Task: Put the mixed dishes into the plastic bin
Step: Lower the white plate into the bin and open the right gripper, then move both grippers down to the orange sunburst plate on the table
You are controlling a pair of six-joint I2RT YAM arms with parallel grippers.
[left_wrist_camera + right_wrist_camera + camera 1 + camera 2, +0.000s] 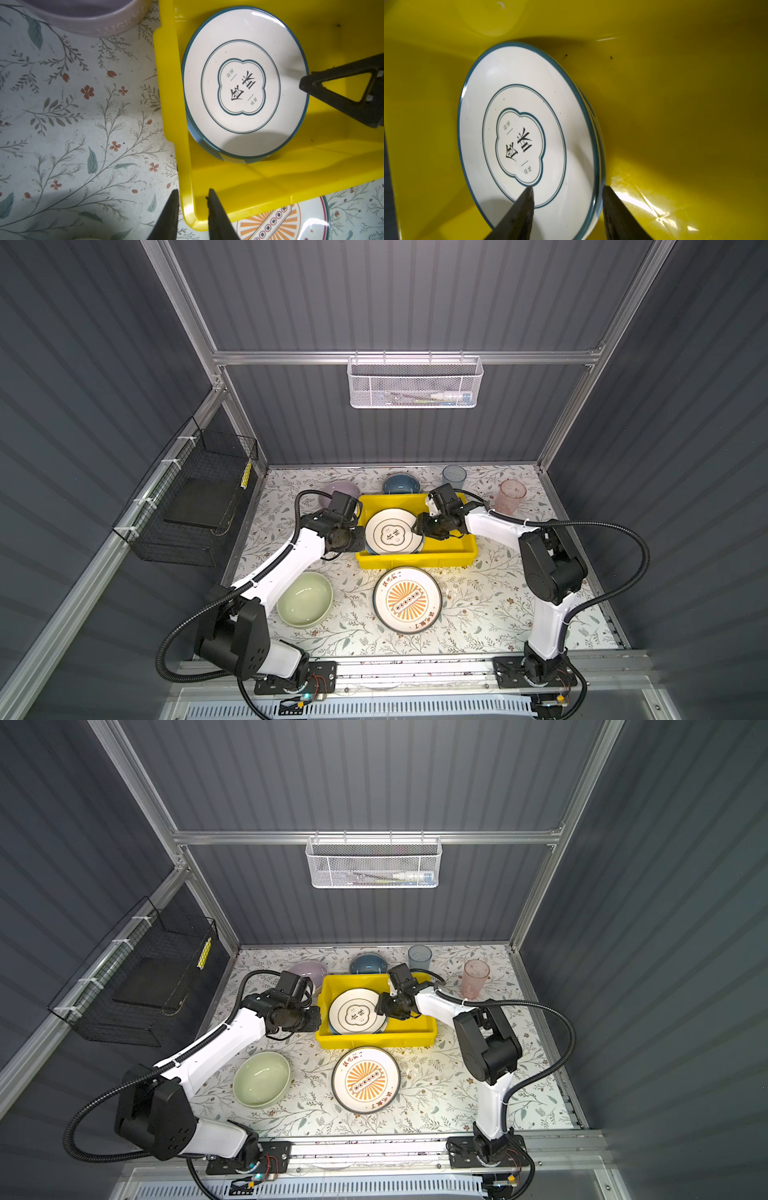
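The yellow bin [415, 561] sits mid-table in both top views. In it a white dark-rimmed plate [392, 531] lies on the blue-white striped plate [196, 138], which shows only as a sliver under its edge. The stack crowds the bin's 9 o'clock wall, and the floor toward 3 o'clock is bare.

The right gripper [568, 188] has its jaws well apart astride the top plate's 3 o'clock rim, one finger over the face and one outside, clamping nothing. The left gripper [193, 193] stands narrow astride the bin's lip near the 8 o'clock corner. Whether it pinches the lip I cannot tell.

Clocked from the bin:
- Lettered-rim plate [407, 599] at 6, just beside the wall.
- Pale green bowl [305, 599] at 8, beside the left arm [291, 560].
- Lilac bowl [338, 489] at 10, half hidden by that arm.
- Blue bowl [400, 483] at 12, its near side cut off by the bin's wall.
- Blue tumbler [454, 477] at 1.
- Pink tumbler [510, 495] at 2.

Open tablecloth [478, 614] lies at 4 to 5. There are three plates, three bowls, two tumblers and one bin.
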